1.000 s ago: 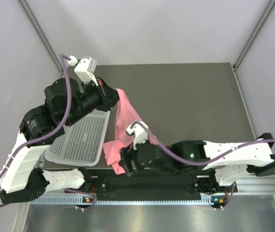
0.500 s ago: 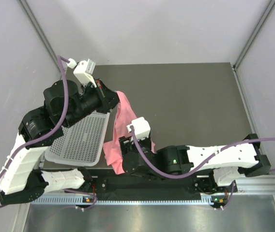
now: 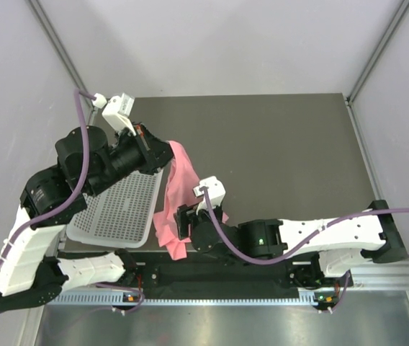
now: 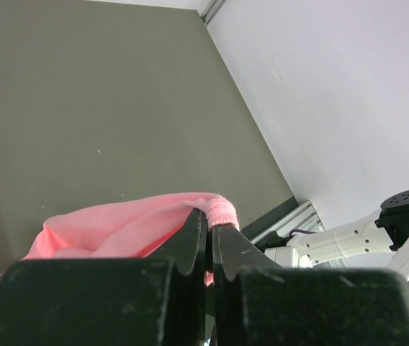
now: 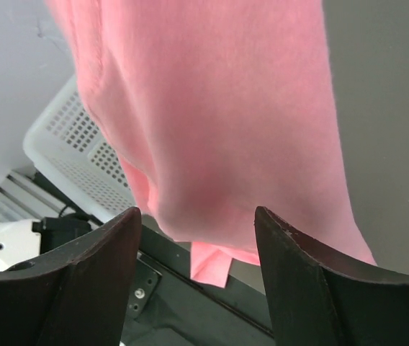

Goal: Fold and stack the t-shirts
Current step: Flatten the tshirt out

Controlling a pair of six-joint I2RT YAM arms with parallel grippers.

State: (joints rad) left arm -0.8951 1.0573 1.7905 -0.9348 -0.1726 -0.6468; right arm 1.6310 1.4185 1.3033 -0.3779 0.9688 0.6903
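The salmon-pink t-shirt (image 3: 178, 186) hangs in a long drape from my left gripper (image 3: 163, 147) down to the table's near edge, beside the basket. My left gripper (image 4: 209, 223) is shut on the t-shirt's ribbed hem (image 4: 221, 212), and the fabric (image 4: 111, 229) bunches to its left. My right gripper (image 3: 184, 232) is low at the drape's lower end. In the right wrist view my right gripper (image 5: 197, 223) is open, its jaws wide apart, with the hanging t-shirt (image 5: 219, 122) just beyond them and a loose corner (image 5: 209, 265) below.
The white perforated basket (image 3: 118, 205) lies on the table's left side, also in the right wrist view (image 5: 68, 148). The grey table (image 3: 284, 151) stretches right and back. White walls enclose it. The black rail (image 3: 219, 272) runs along the near edge.
My left gripper has barely moved, still holding the t-shirt. My right gripper has turned and moved a little away from the table's near edge.
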